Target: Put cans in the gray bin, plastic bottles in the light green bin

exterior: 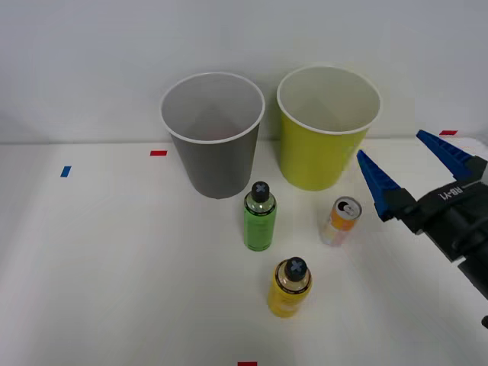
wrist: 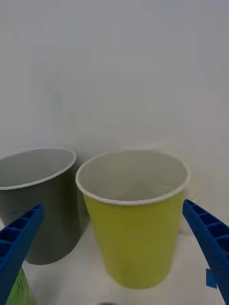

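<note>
So the white worktop point(exterior: 91, 267) has the gray bin point(exterior: 213, 133) and light green bin point(exterior: 326, 126) standing side by side at the back. In front of them: green bottle point(exterior: 260, 217), yellow bottle point(exterior: 290, 287), and an orange-and-white can point(exterior: 341, 220), all upright. My right hand point(exterior: 415, 164) hangs wide open, empty, beside the can.
</note>
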Action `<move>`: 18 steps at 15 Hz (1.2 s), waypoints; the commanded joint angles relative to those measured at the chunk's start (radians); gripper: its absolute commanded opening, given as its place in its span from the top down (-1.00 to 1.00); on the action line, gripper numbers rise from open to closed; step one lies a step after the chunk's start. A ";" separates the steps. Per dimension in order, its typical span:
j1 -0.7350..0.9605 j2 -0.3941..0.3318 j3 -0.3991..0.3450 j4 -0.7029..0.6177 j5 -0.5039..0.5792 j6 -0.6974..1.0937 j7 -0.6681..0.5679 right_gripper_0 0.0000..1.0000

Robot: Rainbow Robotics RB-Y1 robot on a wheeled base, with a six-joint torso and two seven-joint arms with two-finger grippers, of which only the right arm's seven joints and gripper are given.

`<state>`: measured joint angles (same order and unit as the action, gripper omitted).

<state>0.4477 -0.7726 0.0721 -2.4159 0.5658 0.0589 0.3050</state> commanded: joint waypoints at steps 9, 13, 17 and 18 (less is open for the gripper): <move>0.405 0.401 -0.037 -0.005 0.223 0.007 0.005 -1.00; 0.454 0.440 -0.002 0.050 0.246 0.052 0.003 -1.00; 0.490 0.513 0.012 0.070 0.215 0.013 -0.012 -1.00; 0.490 0.538 0.003 0.095 0.195 -0.030 -0.015 -1.00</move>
<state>0.9340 -0.2589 0.0820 -2.3433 0.7809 0.0669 0.2939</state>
